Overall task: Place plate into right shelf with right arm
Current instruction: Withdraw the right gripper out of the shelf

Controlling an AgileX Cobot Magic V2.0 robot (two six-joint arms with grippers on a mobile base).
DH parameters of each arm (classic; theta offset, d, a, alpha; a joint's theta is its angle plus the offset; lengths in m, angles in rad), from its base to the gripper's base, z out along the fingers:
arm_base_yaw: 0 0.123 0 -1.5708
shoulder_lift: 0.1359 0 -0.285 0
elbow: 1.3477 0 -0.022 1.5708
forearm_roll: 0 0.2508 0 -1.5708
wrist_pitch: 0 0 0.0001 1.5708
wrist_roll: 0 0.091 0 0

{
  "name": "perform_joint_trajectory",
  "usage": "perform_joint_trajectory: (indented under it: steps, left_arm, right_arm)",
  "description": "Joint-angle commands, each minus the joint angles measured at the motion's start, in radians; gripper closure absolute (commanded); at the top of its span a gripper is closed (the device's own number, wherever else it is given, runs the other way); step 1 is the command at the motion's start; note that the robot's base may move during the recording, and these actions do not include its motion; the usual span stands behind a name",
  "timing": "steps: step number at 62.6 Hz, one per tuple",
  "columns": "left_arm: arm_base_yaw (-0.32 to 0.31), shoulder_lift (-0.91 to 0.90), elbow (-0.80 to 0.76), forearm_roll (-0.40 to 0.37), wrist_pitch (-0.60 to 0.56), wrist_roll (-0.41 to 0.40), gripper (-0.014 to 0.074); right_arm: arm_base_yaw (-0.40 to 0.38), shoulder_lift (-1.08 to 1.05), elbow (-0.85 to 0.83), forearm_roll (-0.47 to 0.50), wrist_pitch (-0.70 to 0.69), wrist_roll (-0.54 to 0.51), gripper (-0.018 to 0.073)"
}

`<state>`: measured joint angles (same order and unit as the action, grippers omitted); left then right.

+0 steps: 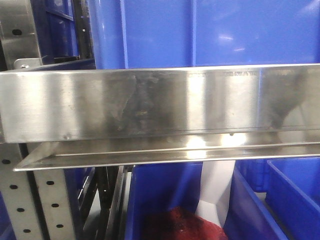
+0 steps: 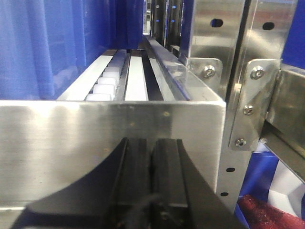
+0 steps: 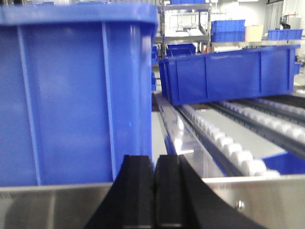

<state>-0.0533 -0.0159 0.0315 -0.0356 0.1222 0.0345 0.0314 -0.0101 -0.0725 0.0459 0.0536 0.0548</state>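
No round white plate can be seen in any view, so whether it has already been set into the shiny brushed stainless-steel right shelf [image 1: 150, 105] cannot be told, and the task's progress is left open to judgement. The black right gripper [image 3: 154, 191] is seen with its two dark fingers pressed together and nothing held between them, poised at the steel front lip beside a large blue plastic bin [image 3: 71, 95] and rows of white rollers [image 3: 224, 143]. The black left gripper [image 2: 151, 186] is likewise closed on nothing, facing a steel ledge; if the plate is delivered, only withdrawal is judged to remain.
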Motion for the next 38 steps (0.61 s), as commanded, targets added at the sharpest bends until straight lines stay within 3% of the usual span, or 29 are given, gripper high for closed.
perform_joint_trajectory:
  steps: [1,18,38]
  left_arm:
    - [0.001,-0.006,0.010,-0.006,-0.087,-0.003,0.0643]
    - [0.001,-0.006,0.010,-0.006,-0.087,-0.003,0.0643]
    - [0.001,-0.006,0.010,-0.006,-0.087,-0.003,0.0643]
  right_arm:
    - [-0.004,-0.013,-0.005,-0.046,-0.106,0.033,0.0504]
    - [-0.003,-0.013,0.097,-0.046,-0.159,0.033,0.0504]
    - [-0.003,-0.013,0.094,-0.046,-0.090,0.032,0.0504]
